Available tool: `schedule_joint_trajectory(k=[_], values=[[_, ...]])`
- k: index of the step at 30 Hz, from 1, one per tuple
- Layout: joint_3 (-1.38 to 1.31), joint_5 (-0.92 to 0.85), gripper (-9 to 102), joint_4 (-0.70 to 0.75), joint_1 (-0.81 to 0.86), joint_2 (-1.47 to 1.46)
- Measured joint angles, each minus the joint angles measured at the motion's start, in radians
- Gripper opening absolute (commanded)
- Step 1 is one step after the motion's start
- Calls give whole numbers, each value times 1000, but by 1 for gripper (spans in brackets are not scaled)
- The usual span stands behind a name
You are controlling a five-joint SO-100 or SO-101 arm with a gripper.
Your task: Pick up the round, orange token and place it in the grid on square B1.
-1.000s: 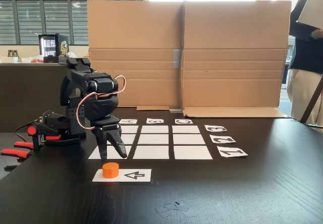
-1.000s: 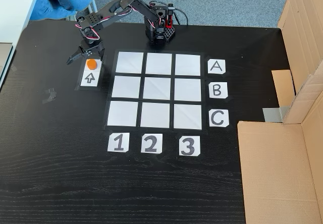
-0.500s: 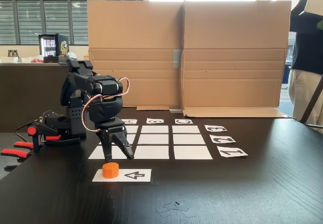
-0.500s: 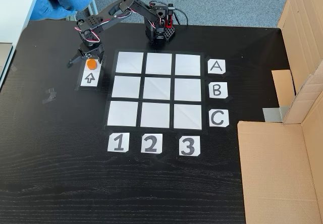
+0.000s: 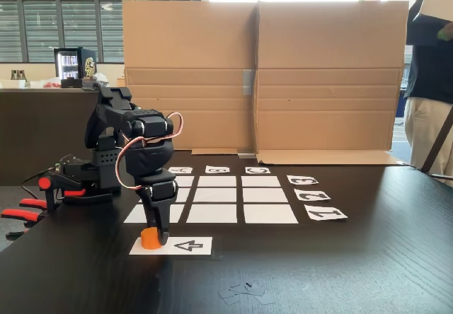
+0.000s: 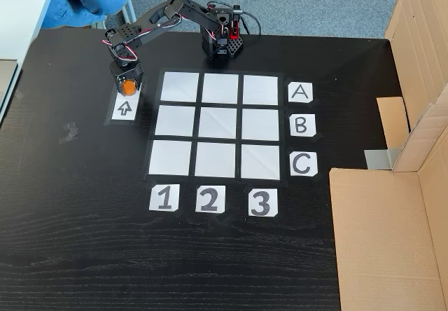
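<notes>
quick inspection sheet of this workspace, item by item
surface: black wood-grain table, matte.
job's things: orange token on the arrow strip; grid cells all blank; square B1 empty.
clutter: scraps of tape near the table's front edge.
grippers: gripper down around the token, fingers either side; a firm grasp cannot be judged.
cables: orange wire loop on the arm.
surroundings: cardboard wall behind the grid; red clamps at the base; a person standing at the right edge.
</notes>
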Motion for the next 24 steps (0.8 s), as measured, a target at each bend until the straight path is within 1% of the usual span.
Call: schedule_joint_trajectory(k=[6, 12, 16, 21, 24], values=[[0, 0, -1, 0, 0, 0], [0, -12, -1, 0, 37, 21], [3, -34, -1, 0, 43, 97], [32, -58, -1, 0, 91, 222], [64, -72, -1, 0, 106, 339]])
